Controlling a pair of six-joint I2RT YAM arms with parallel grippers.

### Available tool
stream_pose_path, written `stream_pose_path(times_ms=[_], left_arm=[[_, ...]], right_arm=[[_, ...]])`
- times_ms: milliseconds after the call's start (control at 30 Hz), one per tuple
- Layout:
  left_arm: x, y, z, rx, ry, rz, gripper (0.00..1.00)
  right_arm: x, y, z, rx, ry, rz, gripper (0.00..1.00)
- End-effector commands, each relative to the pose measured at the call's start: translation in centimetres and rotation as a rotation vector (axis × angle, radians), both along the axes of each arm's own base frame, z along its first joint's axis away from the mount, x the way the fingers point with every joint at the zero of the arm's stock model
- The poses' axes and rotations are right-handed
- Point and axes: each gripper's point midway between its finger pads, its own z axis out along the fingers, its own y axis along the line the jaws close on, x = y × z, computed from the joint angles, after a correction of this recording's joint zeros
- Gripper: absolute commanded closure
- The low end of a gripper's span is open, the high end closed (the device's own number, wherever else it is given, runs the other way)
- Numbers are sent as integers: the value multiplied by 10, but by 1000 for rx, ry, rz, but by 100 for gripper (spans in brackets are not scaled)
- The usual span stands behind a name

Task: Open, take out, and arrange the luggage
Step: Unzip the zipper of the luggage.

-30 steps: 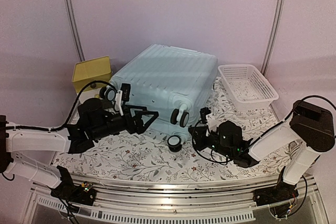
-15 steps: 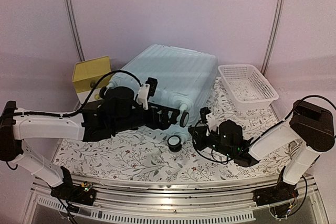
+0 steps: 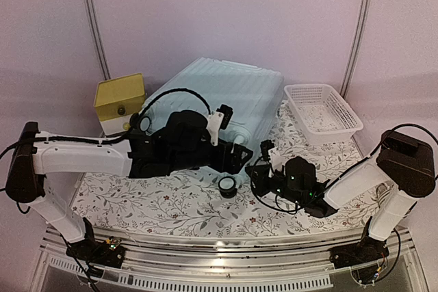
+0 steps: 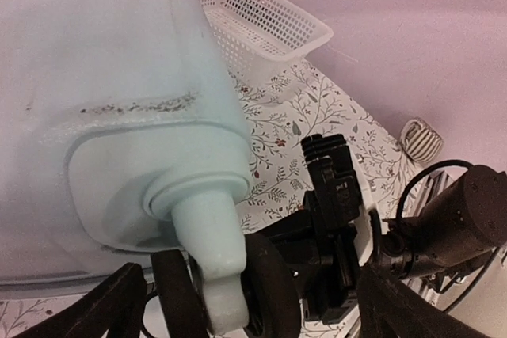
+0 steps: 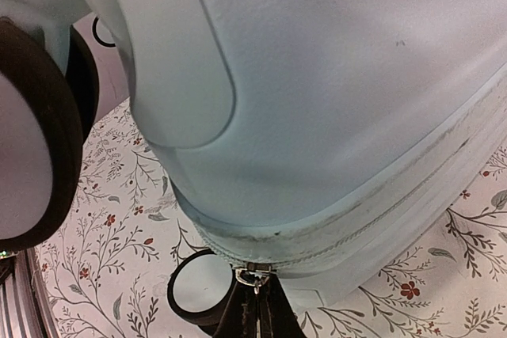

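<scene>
The luggage [image 3: 226,94], a pale mint ribbed hard-shell case, lies flat mid-table on the floral cloth. My left arm reaches across its front. In the left wrist view the left gripper [image 4: 253,314] stands open, its fingers [image 4: 119,306] spread either side of a corner caster post [image 4: 210,267] and its black wheel [image 4: 273,290]. My right gripper [image 3: 259,172] sits at the luggage's near right corner. In the right wrist view the right gripper [image 5: 255,310] is shut on the metal zipper pull [image 5: 253,277] at the seam of the luggage [image 5: 317,77]. Another caster wheel [image 5: 194,290] lies just left of it.
A white lattice basket [image 3: 321,111] stands right of the luggage, also visible as the basket [image 4: 261,21] in the left wrist view. A yellow-topped box [image 3: 120,100] sits at the back left. The two grippers are close together at the luggage's front right corner.
My left arm has swung right along the luggage's front, from its middle to the right front caster, staying open. The right arm has not moved.
</scene>
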Motion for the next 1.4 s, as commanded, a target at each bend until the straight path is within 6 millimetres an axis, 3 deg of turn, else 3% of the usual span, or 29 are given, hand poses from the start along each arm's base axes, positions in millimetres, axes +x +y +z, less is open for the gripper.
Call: stream_pose_path(times_ms=[0,367,533,933,1033,1167,1300,1333,1367], left_arm=[[-1,-5,-16,107,-8,-3,8],[7,3,-24,200,-53,23,70],[8,7,-21,208,-68,27,83],[-8,-9,-5,101,-65,-82,85],[-13,-18,-6,78,-48,-116,85],[-21,-37,0,3,-21,-179,85],[-37,-60,11,-89,-11,-270,82],[-41,-64,13,-105,-13,-293,77],[-45,-68,15,-114,-14,-313,65]], right_arm=[[-1,-2,-5,-10,11,3,99],[8,-35,-5,1,41,4,99],[24,-45,-8,-14,69,-16,99],[98,-81,-22,-56,193,-260,99],[111,-90,-24,-56,224,-303,92],[108,-100,-10,-39,200,-320,69],[96,-112,15,-36,148,-324,60],[93,-116,20,-38,138,-324,57],[88,-119,21,-55,140,-320,53]])
